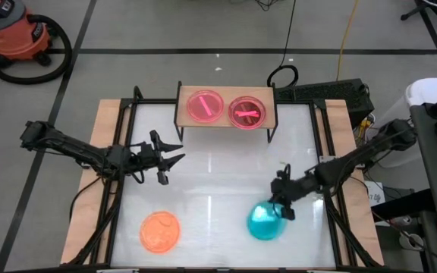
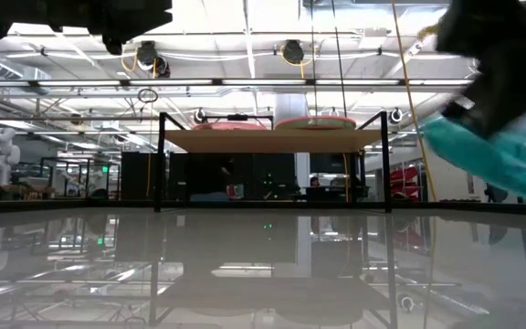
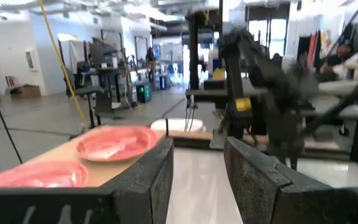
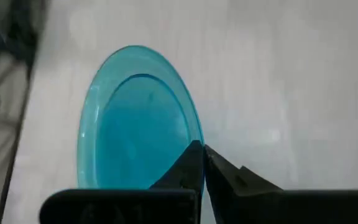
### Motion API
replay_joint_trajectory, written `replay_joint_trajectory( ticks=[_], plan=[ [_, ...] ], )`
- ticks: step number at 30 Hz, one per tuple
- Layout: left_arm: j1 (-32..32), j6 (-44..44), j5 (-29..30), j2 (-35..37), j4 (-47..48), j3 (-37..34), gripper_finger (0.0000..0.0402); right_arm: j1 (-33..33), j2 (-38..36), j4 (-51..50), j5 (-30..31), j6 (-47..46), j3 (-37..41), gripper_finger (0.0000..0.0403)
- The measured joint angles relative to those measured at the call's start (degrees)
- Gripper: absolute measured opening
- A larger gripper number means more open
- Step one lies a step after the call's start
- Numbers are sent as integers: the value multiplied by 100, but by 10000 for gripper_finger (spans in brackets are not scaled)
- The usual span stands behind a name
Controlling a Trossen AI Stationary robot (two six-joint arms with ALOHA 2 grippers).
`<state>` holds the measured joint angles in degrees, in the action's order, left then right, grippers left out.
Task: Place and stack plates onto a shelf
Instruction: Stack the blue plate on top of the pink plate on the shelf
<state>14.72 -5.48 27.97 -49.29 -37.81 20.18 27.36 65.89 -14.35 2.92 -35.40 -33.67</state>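
Observation:
A blue plate [image 1: 265, 222] is near the table's near edge, right of centre, and my right gripper [image 1: 283, 210] is shut on it. An orange plate [image 1: 160, 231] lies flat on the table near the near edge, left of centre. Two pink plates [image 1: 205, 106] [image 1: 246, 112] lie side by side on the wooden shelf [image 1: 268, 97] at the far edge. My left gripper [image 1: 174, 157] hovers open and empty over the table's left half, pointing across toward the right arm. Its wrist view shows both pink plates [image 3: 115, 142] [image 3: 35, 176] on the board. My right gripper [image 4: 202, 157] pinches the blue plate's rim [image 4: 195, 133] between its two fingers, on the plate's right side. The fingers slant down from the table's right. In the low view the plate [image 2: 505, 157] is tilted and off the table.
The shelf [image 2: 272, 140] stands on thin black legs [image 2: 161, 164] at the far edge. Bare white tabletop [image 1: 218, 178] lies between the arms. Black rails [image 1: 116, 189] run along the table's left and right sides.

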Motion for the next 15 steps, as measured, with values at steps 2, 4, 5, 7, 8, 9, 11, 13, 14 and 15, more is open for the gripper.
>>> replay_joint_trajectory(
  ticks=[2, 4, 5, 7, 8, 9, 11, 13, 14, 15],
  plan=[
    [0, 2, 2, -26, 36, 0, 149, -198, -180, 360, 222, 413, -2, 0],
    [-2, 4, 2, -57, -2, 0, 149, -422, -319, 771, 420, 831, -2, 0],
    [-2, 3, 2, -63, 7, 0, 149, -548, -372, 979, 490, 1048, -2, 0],
    [-2, 2, 2, -60, -11, 0, 149, -827, -448, 1355, 495, 1441, -2, 0],
    [-2, 4, 2, -58, -28, 0, 149, -974, -462, 1559, 494, 1621, -2, 0],
    [-2, 7, 0, -60, -24, 0, 149, -1122, -464, 1756, 492, 1791, -2, 0],
    [-2, 3, 0, -63, -48, 0, 149, -1425, -462, 2115, 485, 2086, -2, 0],
    [-2, -17, 0, -60, -154, 0, 149, -1743, -460, 2475, 483, 2336, -2, 0],
    [-2, -18, 2, -58, -175, 0, 149, -1916, -460, 2626, 483, 2426, -2, 0],
    [-2, -20, 0, -60, -181, 0, 149, -2084, -459, 2780, 480, 2487, -2, 0]
  ],
)
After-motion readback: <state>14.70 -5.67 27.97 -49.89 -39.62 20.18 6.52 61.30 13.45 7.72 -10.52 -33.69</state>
